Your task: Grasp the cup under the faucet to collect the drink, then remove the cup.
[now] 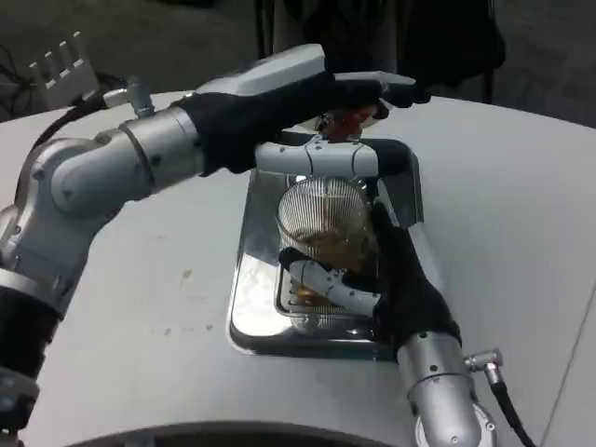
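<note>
Right hand (pixel 391 289) at 5 o'clock wraps its fingers around the ribbed clear cup (pixel 326 219), which holds amber drink and sits over the steel drip tray (pixel 247 307) mid-table (pixel 140 298). Left hand (pixel 317 102) at 12 o'clock presses fingers on the red faucet lever (pixel 352 119).

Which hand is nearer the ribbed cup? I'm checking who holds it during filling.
Right. The right hand is wrapped around the ribbed cup above the metal tray, holding it. The left hand is above and behind the cup, at the red faucet lever.
</note>
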